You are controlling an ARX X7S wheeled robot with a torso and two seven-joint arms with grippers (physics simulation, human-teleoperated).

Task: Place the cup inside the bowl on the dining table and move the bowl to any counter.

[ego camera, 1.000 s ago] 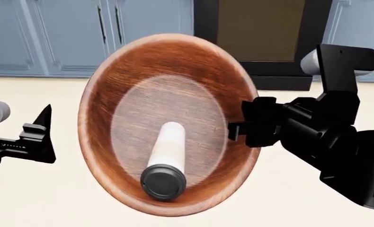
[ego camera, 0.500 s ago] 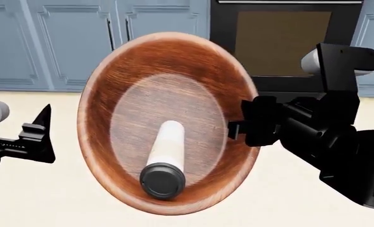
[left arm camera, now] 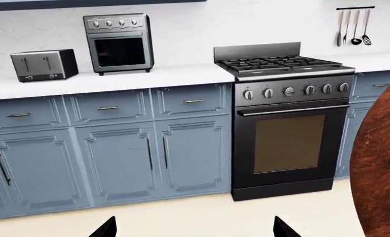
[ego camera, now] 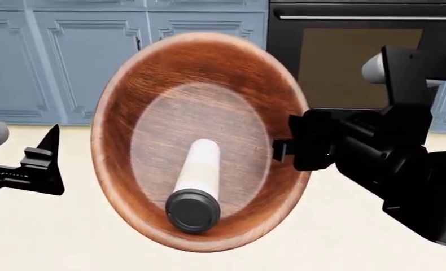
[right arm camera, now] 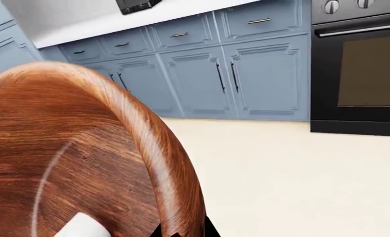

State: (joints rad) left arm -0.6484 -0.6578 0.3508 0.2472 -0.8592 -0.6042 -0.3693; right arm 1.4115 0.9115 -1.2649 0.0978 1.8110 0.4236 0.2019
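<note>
The reddish-brown wooden bowl point(ego camera: 200, 96) fills the middle of the head view, held in the air and tilted toward me. The cream cup point(ego camera: 199, 169) lies inside it, its dark lid point(ego camera: 193, 210) against the lower wall. My right gripper point(ego camera: 283, 151) is shut on the bowl's right rim; in the right wrist view the rim point(right arm camera: 172, 187) runs between its black fingers point(right arm camera: 212, 231), with a bit of the cup point(right arm camera: 83, 228) showing. My left gripper point(ego camera: 46, 164) is open and empty, left of the bowl and apart from it. The dining table is out of view.
A white counter point(left arm camera: 116, 79) over blue-grey cabinets point(left arm camera: 116, 158) carries a toaster point(left arm camera: 43, 64) and a toaster oven point(left arm camera: 119, 43). A black stove point(left arm camera: 284, 123) stands to its right, with utensils point(left arm camera: 353, 27) hanging above. Cream floor point(right arm camera: 300, 177) lies between me and the cabinets.
In the head view the cabinets and oven have slid down and to the right behind the bowl. The bowl, the cup and both grippers keep their places in the view.
</note>
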